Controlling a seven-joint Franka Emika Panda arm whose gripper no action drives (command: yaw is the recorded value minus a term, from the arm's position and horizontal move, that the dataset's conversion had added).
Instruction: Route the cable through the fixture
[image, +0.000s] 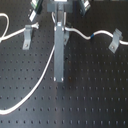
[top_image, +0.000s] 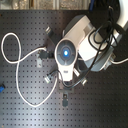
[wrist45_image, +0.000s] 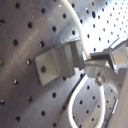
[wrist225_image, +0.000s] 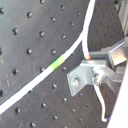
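The white cable (image: 98, 34) runs from the board's front left up to my gripper (image: 61, 27), then off to the first exterior view's right. In the second wrist view it carries a small green band (wrist225_image: 59, 62). My gripper hangs over the board's middle and looks shut on the cable. In the first wrist view a grey clip (wrist45_image: 57, 62) sits right beside the fingers (wrist45_image: 107, 57), with the cable (wrist45_image: 75, 22) passing behind it. In the second exterior view the arm hides the gripper, and the cable (top_image: 18, 75) loops at the left.
The black perforated board (image: 95, 85) carries two more grey clips, at the first exterior view's left (image: 28, 36) and right (image: 115, 40). A small blue object (top_image: 1, 89) lies at the second exterior view's left edge. The arm's body (top_image: 75, 45) covers the board's middle there.
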